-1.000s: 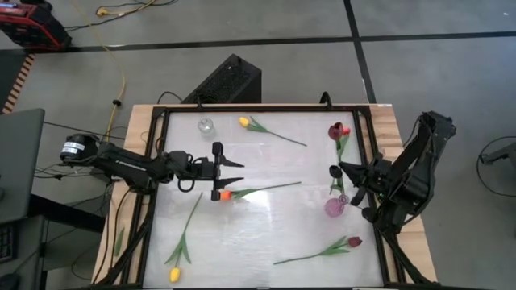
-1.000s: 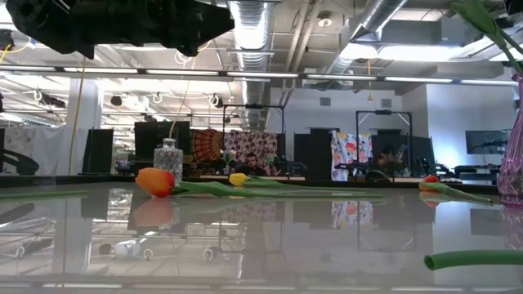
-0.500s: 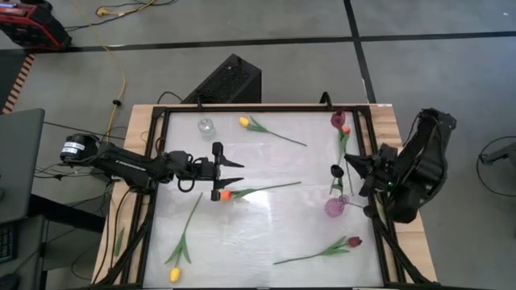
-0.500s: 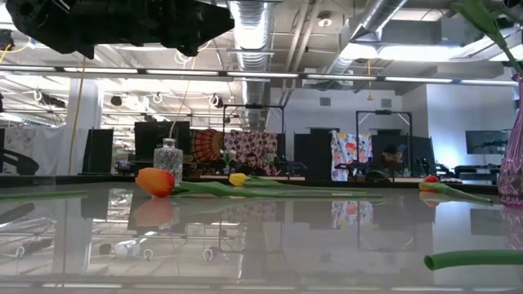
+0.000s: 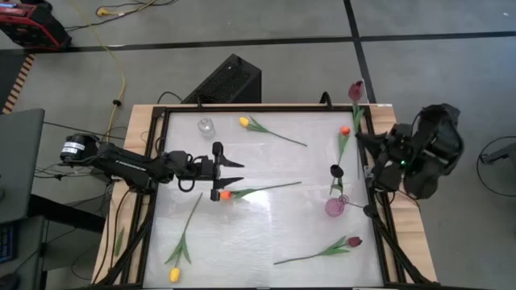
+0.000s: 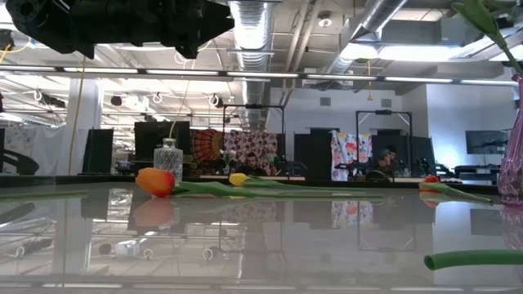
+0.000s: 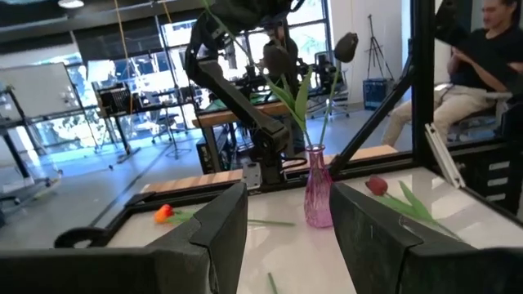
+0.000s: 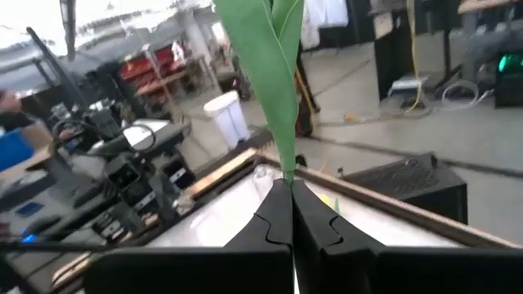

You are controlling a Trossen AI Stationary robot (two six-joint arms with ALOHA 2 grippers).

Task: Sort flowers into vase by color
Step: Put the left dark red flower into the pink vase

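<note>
While the left gripper [image 5: 230, 179] hangs with its fingers spread over the orange tulip [image 5: 225, 194] lying mid-table, the right gripper [image 5: 360, 138] sits at the table's right edge, fingers pressed together on the stem of a dark red tulip [image 5: 355, 90] held up beyond the far right corner. Counting from above: 2 yellow tulips, one [image 5: 243, 122] near the far edge and one [image 5: 173, 274] at the near left corner; 2 orange, the second [image 5: 344, 130] by the right rim; 2 dark red, the other [image 5: 353, 241] lying near right; 2 vases, a clear one [image 5: 205, 126] far left and a pink one [image 5: 334, 207] already holding green stems. Only the right wrist view shows the pinch on the green leaf [image 8: 274, 73]; the left wrist view shows a seated person [image 7: 470, 69] beyond the table
</note>
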